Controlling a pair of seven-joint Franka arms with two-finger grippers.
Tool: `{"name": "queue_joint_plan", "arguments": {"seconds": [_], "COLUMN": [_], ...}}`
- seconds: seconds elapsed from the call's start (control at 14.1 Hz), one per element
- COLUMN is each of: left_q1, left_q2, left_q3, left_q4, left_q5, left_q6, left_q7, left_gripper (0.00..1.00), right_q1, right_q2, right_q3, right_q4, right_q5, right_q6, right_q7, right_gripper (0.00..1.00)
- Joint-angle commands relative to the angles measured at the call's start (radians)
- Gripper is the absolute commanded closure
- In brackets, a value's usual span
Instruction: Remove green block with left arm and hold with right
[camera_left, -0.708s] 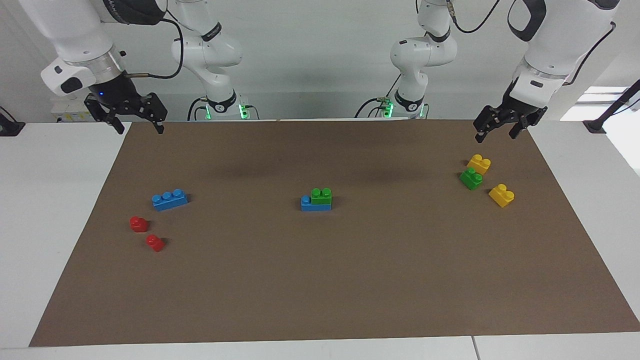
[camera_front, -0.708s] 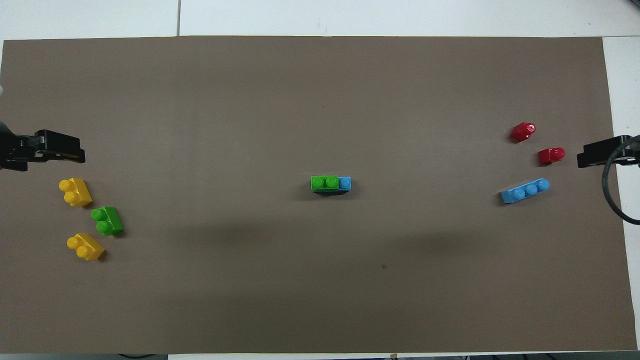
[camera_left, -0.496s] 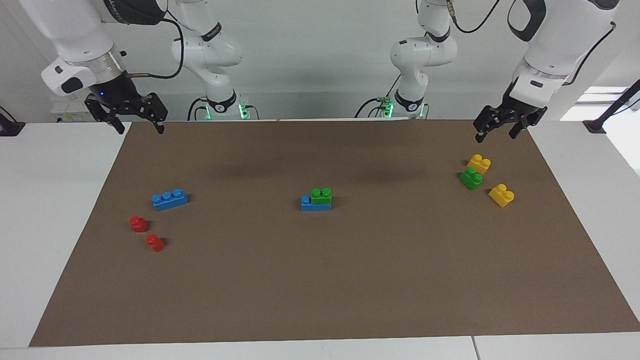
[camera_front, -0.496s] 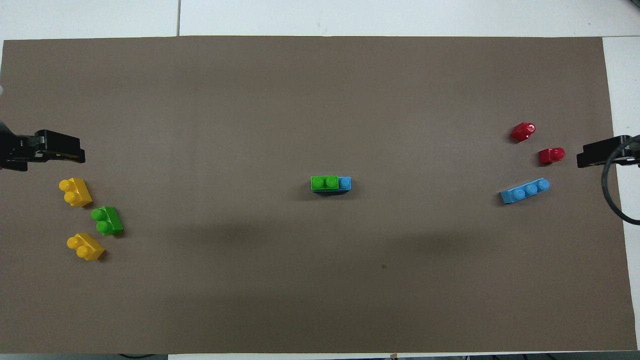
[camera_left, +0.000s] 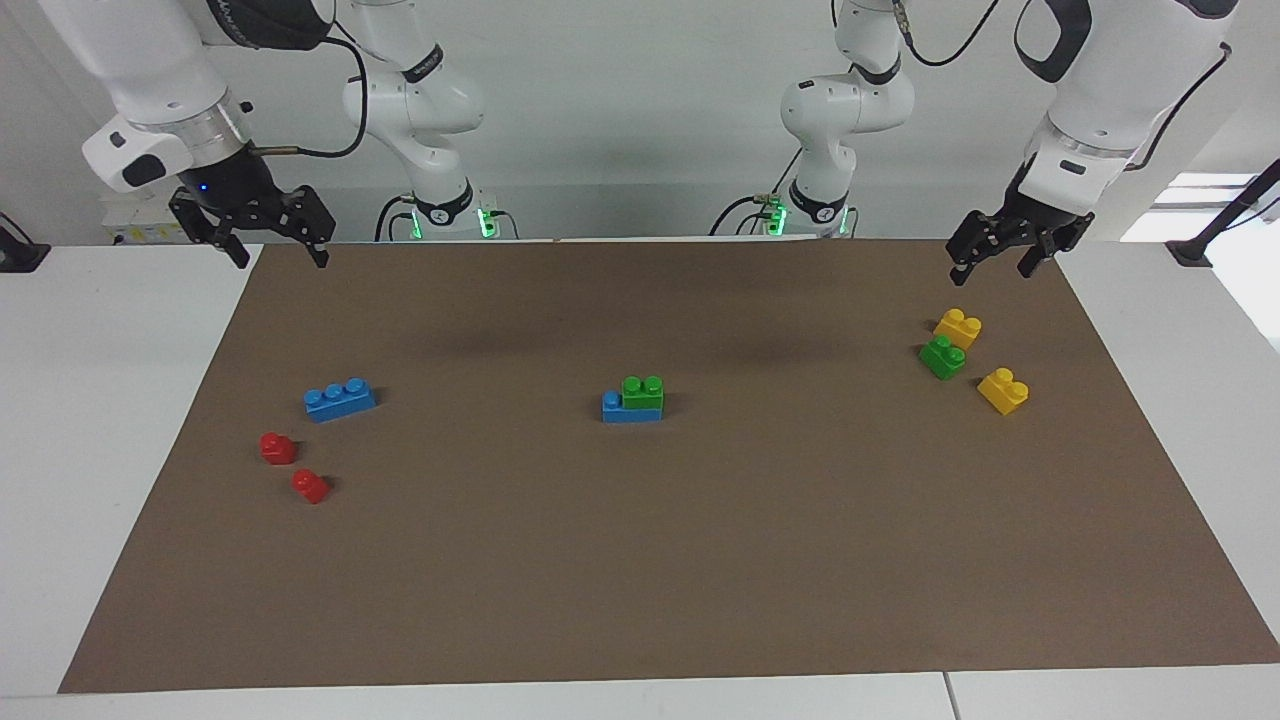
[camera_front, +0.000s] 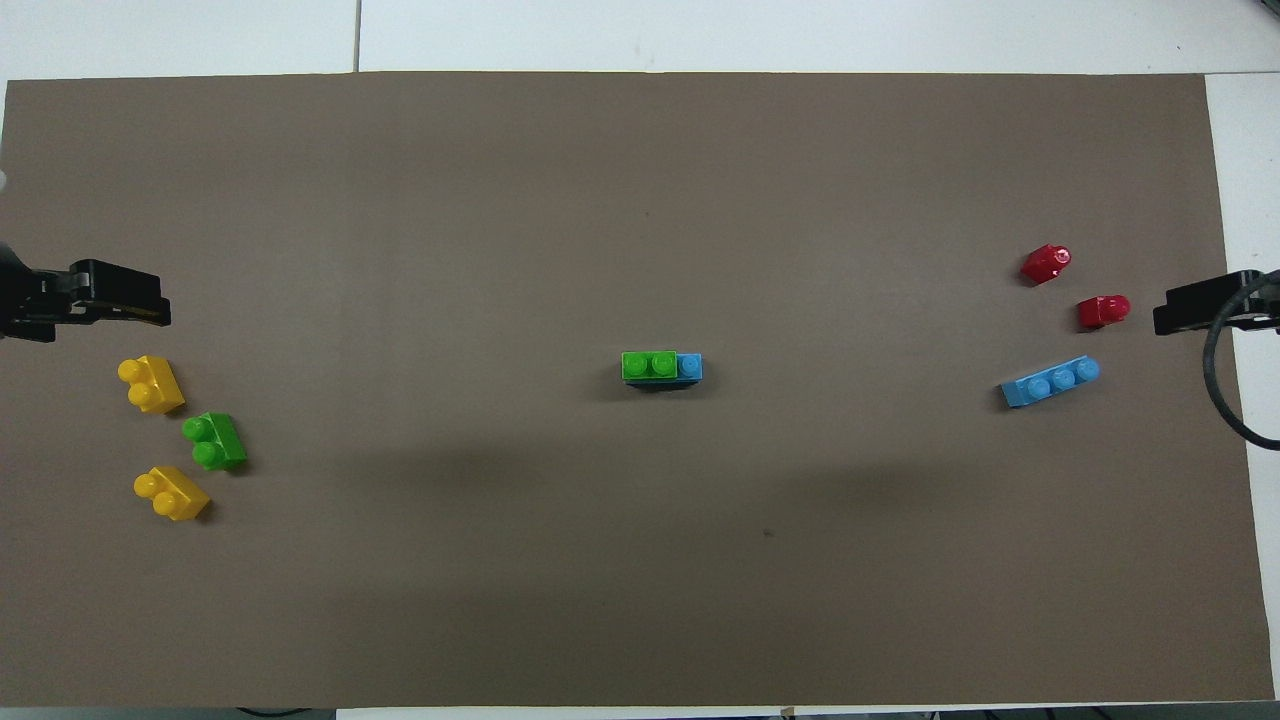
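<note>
A green block (camera_left: 642, 392) (camera_front: 649, 365) with two studs sits pressed onto one end of a blue brick (camera_left: 618, 408) (camera_front: 689, 367) at the middle of the brown mat. A second green block (camera_left: 942, 357) (camera_front: 214, 442) lies loose between two yellow bricks toward the left arm's end. My left gripper (camera_left: 990, 272) hangs open and empty above the mat's edge, over the spot just beside the nearer yellow brick (camera_left: 957, 327). My right gripper (camera_left: 281, 260), the one with a blue wrist light, hangs open and empty over the mat's short edge at its own end.
Toward the right arm's end lie a blue three-stud brick (camera_left: 340, 400) and two red one-stud bricks (camera_left: 277, 447) (camera_left: 310, 486). The other yellow brick (camera_left: 1003, 390) lies farther from the robots than the loose green one. The brown mat (camera_left: 640, 560) covers most of the white table.
</note>
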Motion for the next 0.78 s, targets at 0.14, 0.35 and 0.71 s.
{"name": "queue_joint_plan", "arguments": {"seconds": [0.14, 0.35, 0.71], "left_q1": [0.006, 0.006, 0.006], "left_q2": [-0.021, -0.022, -0.033], "left_q3": [0.005, 0.005, 0.005], "left_q4": [-0.01, -0.01, -0.01], "left_q5": [-0.006, -0.006, -0.006], "left_q6": [-0.016, -0.04, -0.054], "left_q7": [0.007, 0.006, -0.003], "left_gripper": [0.0, 0.0, 0.0], "right_q1": [-0.017, -0.015, -0.003], "right_q2": [-0.003, -0.006, -0.021], "right_q3": [0.005, 0.005, 0.01], "right_q4": [-0.007, -0.029, -0.076], "right_q5": [0.002, 0.066, 0.138], "right_q6": [0.031, 0.06, 0.066], "right_q7": [-0.005, 0.319, 0.729], "right_gripper": [0.0, 0.0, 0.05]}}
